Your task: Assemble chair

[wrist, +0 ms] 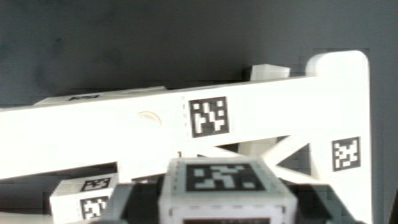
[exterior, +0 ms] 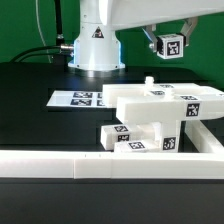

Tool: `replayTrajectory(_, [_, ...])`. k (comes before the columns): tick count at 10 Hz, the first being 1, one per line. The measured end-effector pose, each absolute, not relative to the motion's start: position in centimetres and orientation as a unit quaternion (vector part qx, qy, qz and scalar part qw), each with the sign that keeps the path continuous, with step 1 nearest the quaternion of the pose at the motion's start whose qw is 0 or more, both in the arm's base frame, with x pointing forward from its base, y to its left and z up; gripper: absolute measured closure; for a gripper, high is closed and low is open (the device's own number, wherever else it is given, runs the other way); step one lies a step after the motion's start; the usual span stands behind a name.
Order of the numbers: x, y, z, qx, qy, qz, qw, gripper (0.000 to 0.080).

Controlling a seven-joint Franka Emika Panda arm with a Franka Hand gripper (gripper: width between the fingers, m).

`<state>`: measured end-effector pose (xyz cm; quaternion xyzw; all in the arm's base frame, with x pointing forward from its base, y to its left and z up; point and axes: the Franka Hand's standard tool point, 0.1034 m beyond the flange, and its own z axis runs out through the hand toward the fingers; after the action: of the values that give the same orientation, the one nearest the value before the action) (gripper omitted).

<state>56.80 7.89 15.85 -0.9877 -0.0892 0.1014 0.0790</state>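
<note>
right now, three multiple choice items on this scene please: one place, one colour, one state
1. The marker board lies where from the chair parts? A on the exterior view's left; B on the exterior view's right; C on top of them
2. The table is: A white; B black; C red
3. The tool is: A open, holding nothing; B shut on a block in the air; C pressing a block onto the table
Key: 1 A, the board shows left of the parts; 2 B, its bare top is black; 3 B, the tagged block sits between the fingers, above the table.
</note>
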Motion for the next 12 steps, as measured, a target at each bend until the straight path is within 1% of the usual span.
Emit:
replayTrajectory(2, [56.8, 7.8, 15.7, -0.987, -0.091, 0.102, 0.079, 0.0517])
replayTrajectory(3, [57.4, 7.7, 15.5, -0.985, -0.122, 0.1, 0.073, 0.0517])
replayTrajectory(5, [59.9, 7.6, 15.2, -0.979, -0.172, 0.086, 0.064, 0.0517])
replayTrajectory(8, [59.7, 7.5, 15.0, -0.979, -0.169, 0.089, 0.064, 0.0517])
replayTrajectory(9, [59.9, 7.3, 14.9, -0.975, -0.2, 0.084, 0.057, 0.0517])
replayTrajectory(10, [60.5, 7.1, 14.5, -0.966, -0.244, 0.073, 0.043, 0.0517])
replayTrajectory(12, [61.8, 7.0, 13.3, -0.951, -0.298, 0.076, 0.038, 0.0517])
